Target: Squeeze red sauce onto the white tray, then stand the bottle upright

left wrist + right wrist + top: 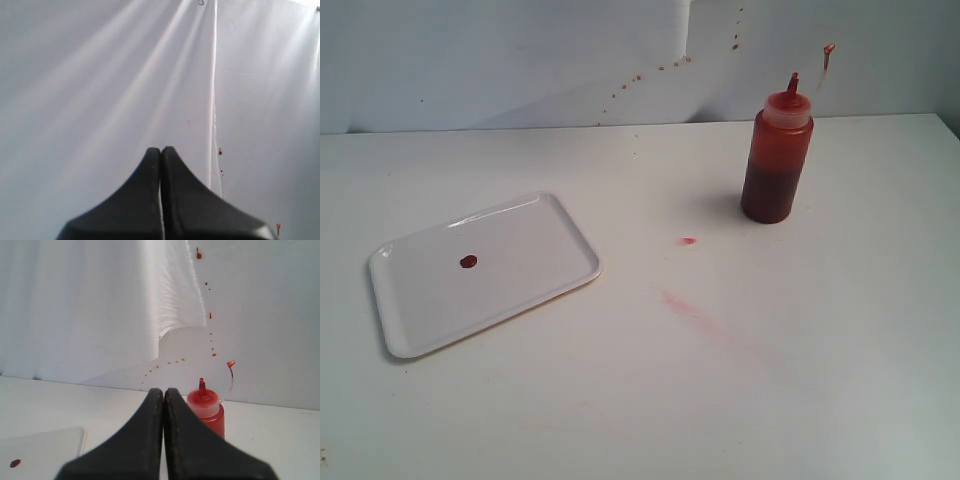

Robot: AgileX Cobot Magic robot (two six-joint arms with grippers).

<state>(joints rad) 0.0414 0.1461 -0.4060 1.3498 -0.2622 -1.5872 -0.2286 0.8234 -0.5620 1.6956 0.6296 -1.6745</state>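
1. Here, the white tray (525, 245) lies flat on the pale table (770, 390), and it serves as the landmark for everything else.
2. The red sauce (468, 261) shows as one small, round, dark blob on the tray's surface, a little left of the tray's middle in the exterior view and clear of the rim.
3. The bottle (777, 165) stands upright on the table, well apart from the tray, to its right and farther back, near the wall (520, 60).
4. Dark sauce fills the bottle's lower part, and the upper part looks red.
5. Its nozzle (793, 83) points up, and the small tethered cap (828, 48) hangs off on the side away from the tray.
6. A small pinkish spot (688, 241) and a longer faint smear (685, 305) mark the table between the tray and the bottle.
7. The left gripper (160, 150) has its two dark fingers pressed together tip to tip. It faces only white backdrop, so I cannot tell where it sits relative to the tray.
8. The right gripper (164, 391) is likewise closed, finger against finger, gripping no object. It hangs apart from the tray, whose corner and blob show beyond it, with the bottle farther off.
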